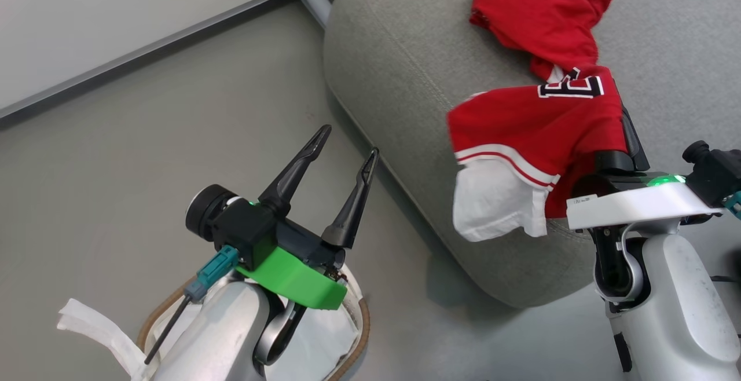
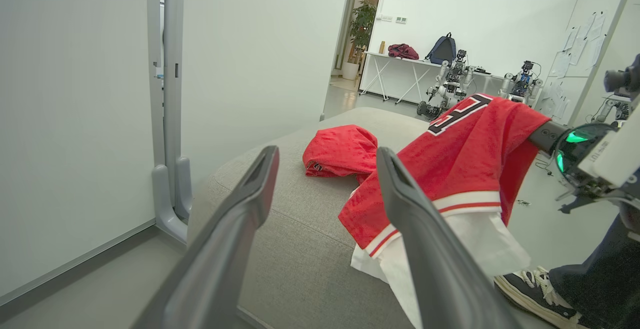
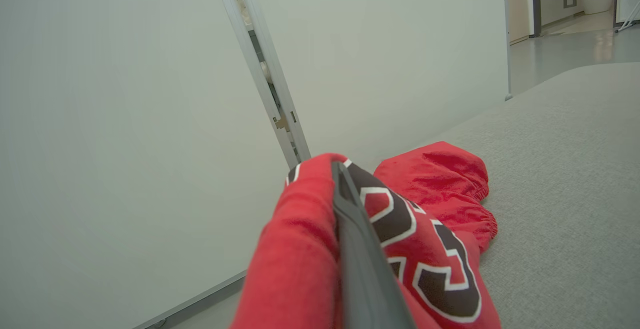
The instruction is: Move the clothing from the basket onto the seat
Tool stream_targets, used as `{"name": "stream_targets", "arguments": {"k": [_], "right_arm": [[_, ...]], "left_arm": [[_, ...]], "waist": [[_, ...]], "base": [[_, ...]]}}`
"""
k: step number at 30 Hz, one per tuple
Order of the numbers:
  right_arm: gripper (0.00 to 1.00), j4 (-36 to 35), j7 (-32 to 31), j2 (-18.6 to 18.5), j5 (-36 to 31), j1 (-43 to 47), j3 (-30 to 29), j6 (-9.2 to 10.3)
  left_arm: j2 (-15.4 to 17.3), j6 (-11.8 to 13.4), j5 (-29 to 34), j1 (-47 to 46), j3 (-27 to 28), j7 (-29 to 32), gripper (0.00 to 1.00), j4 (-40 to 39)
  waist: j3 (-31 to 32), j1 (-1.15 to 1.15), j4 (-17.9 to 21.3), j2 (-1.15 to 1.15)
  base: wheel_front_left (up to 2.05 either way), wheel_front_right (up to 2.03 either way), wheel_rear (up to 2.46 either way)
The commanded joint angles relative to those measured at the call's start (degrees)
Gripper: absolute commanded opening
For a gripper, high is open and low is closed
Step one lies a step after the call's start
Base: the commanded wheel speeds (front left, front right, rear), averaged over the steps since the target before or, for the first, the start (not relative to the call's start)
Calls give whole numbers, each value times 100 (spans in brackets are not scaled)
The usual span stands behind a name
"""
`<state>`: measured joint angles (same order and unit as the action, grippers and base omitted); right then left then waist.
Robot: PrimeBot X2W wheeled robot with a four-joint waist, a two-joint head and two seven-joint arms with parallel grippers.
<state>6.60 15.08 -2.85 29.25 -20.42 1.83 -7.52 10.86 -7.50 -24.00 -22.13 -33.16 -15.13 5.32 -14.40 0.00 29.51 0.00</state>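
The clothing (image 1: 521,132), a red jersey with white trim and a white inner side, hangs over my right gripper (image 1: 622,117), which is shut on it above the grey seat (image 1: 405,80). Its far end lies bunched on the seat (image 1: 544,10). In the right wrist view one dark finger (image 3: 350,249) runs through the red fabric (image 3: 295,249) beside the lettering. My left gripper (image 1: 348,140) is open and holds nothing, above the floor left of the seat. The basket's brown rim (image 1: 363,317) shows beneath my left forearm, its inside mostly hidden.
A white liner flap (image 1: 87,323) hangs off the basket's left side. A wall and a metal door frame (image 2: 167,119) stand beyond the seat's far end. A person's shoe (image 2: 530,289) and dark trouser leg (image 2: 595,279) are by the seat's right side. Other robots (image 2: 450,84) stand far back.
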Motion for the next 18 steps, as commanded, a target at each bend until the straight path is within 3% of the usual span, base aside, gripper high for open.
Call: {"name": "stream_targets", "arguments": {"k": [1,10,18], "right_arm": [[0,6,12,-9,-94,9,0,6],[0,571,12,-31,-1044,-1177,-278,6],[0,1552,12,-867,-1886,-3103,-1093,6]], "left_arm": [[38,2,33,-12,-2,-2,100,4],[256,2,49,-120,-115,-2,100,8],[531,2,-52,-403,-239,-2,100,-138]], "waist": [[-119,0,188,0],[-563,0,-10,0],[-1318,0,-647,0]], "base": [[0,0,0],[0,0,0],[0,0,0]]}}
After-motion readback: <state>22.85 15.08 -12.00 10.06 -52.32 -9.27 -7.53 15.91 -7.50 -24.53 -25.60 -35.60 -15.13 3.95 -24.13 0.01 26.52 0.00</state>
